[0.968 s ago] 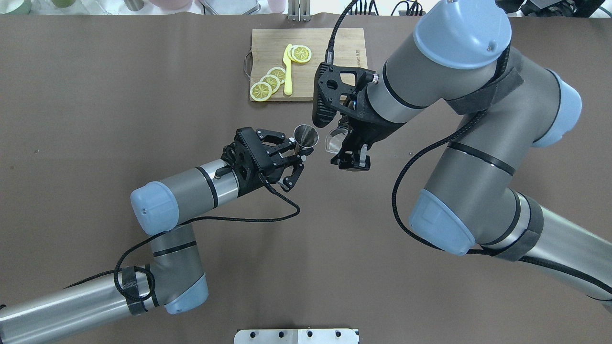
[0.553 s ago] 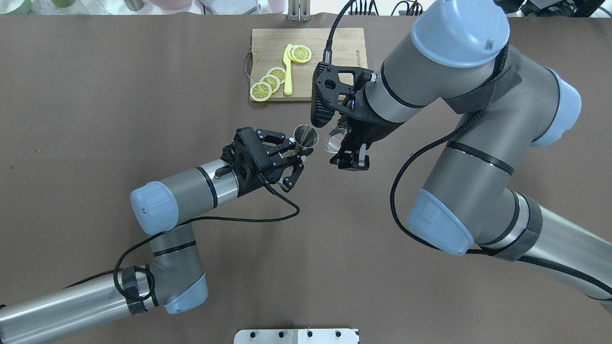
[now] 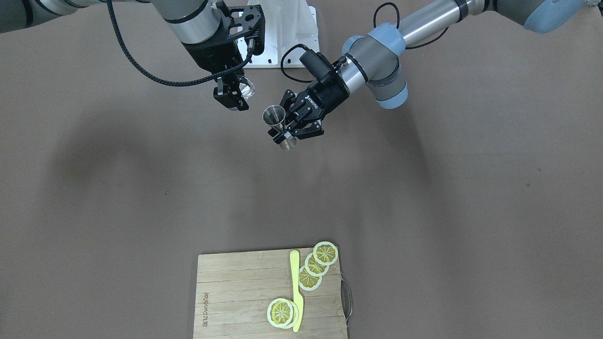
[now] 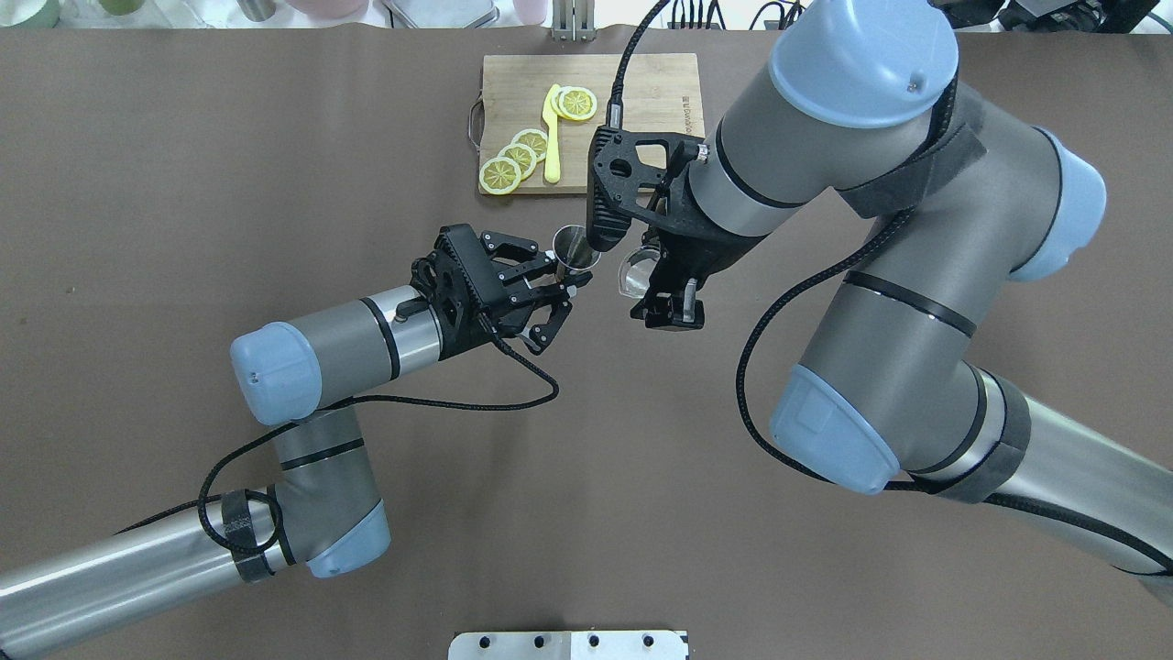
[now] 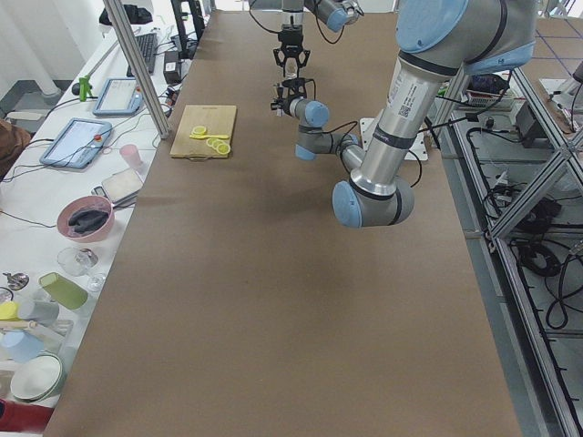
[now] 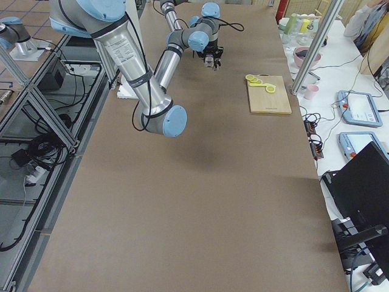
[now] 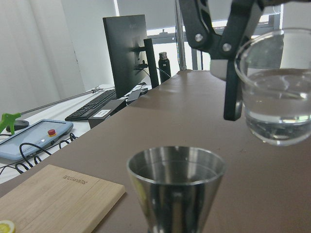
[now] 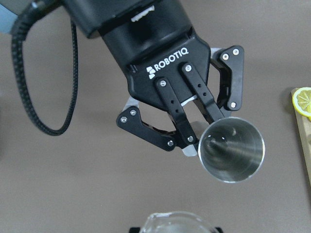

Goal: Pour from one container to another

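1. Matte brown counter (image 4: 183, 202), flat and smooth, spanning every wide view.
2. Right arm (image 4: 880, 302) and left arm (image 4: 339, 339): grey metal tubes with rounded pale-blue joint caps and braided black cables, entering from opposite sides and meeting above mid-counter.
3. Rectangular pale bamboo cutting board (image 4: 513, 92) with a wire handle on one short edge, lying flat at the counter's side away from the robot, well apart from both grippers.
4. Black, angular right gripper (image 3: 233, 99), pointed downward, grasping a small clear round drinking glass (image 7: 277, 92) by its sides.
5. Black left gripper (image 4: 568, 278), reaching sideways, clenched on the narrow waist of a small silver-grey steel hourglass-shaped jigger (image 8: 232, 148).
6. Slim yellow knife (image 3: 296, 287), lying flat on the cutting board among the slices.
7. Glass: thin-walled, with colourless liquid in its lower part, held off the counter just beside the jigger's mouth and a little higher, not touching it.
8. Jigger: upright, off the counter, round mouth upward, shiny inside.
9. Round yellow lemon slices (image 3: 315, 266), flat, overlapping in two small groups on the cutting board.
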You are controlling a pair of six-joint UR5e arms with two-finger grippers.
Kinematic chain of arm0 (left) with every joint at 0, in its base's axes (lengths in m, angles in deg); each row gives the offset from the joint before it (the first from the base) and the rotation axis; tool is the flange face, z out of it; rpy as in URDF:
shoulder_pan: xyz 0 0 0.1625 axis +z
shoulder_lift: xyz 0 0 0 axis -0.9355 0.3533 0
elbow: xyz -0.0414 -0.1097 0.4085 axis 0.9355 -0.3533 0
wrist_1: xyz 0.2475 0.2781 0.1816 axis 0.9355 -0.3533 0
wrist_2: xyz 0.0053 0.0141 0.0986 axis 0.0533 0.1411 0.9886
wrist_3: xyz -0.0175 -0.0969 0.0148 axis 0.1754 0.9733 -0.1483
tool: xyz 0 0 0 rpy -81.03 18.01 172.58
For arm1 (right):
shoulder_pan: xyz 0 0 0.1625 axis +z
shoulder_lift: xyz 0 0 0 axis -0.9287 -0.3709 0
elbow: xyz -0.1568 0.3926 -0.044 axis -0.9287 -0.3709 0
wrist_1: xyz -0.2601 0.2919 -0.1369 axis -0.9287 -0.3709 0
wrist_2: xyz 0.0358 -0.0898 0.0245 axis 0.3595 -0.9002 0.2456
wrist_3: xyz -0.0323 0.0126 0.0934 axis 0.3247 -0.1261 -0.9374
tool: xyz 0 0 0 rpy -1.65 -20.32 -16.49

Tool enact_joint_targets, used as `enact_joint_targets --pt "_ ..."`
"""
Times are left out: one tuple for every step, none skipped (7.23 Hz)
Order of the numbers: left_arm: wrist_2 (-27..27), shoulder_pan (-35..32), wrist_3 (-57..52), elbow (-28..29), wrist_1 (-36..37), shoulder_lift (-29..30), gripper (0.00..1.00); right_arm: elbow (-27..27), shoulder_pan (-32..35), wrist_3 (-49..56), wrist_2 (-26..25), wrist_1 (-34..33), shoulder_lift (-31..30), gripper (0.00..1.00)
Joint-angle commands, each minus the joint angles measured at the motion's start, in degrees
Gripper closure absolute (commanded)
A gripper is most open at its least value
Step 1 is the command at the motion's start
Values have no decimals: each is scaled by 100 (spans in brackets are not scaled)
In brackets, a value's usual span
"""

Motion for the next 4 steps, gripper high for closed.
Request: enact_joint_targets --pt "-8 -4 0 3 -18 -8 100 7 -7 21 -2 -32 -8 100" --pt "-8 -4 0 3 -18 0 100 16 -7 21 -10 -32 -35 100" --pt "-8 -4 0 11 -18 -8 100 77 -16 21 -11 -32 -78 100" --pt "-8 -4 0 3 -18 -8 100 130 -16 21 -11 -32 -122 100"
